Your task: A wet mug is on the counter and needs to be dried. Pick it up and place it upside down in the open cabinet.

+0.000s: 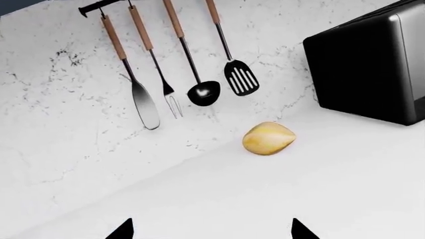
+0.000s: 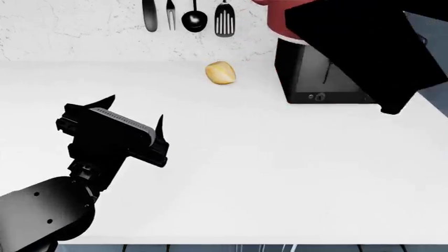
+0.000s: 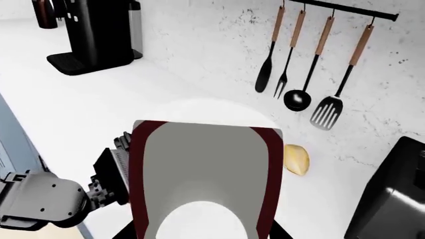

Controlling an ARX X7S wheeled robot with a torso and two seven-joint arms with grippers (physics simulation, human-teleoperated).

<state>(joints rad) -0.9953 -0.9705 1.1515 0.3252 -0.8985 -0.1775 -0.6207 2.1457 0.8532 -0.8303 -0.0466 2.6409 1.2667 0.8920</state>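
My right gripper (image 3: 202,233) is shut on the red mug (image 3: 202,169). The mug's white inside faces the right wrist camera, and a black fingertip shows on each side of it. In the head view the mug (image 2: 272,14) shows as a red patch at the top, held high above the white counter (image 2: 280,173) and mostly hidden by my right arm (image 2: 364,47). My left gripper (image 2: 136,109) is open and empty, low over the counter's left part. It shows in the left wrist view (image 1: 212,230) too, with only bare counter (image 1: 299,189) between its tips. The open cabinet is out of view.
A yellow lemon-like lump (image 2: 220,72) lies near the back wall, and a black toaster (image 2: 322,79) stands to its right. Several utensils (image 2: 185,16) hang on a wall rail. A black coffee machine (image 3: 99,35) stands farther along the counter.
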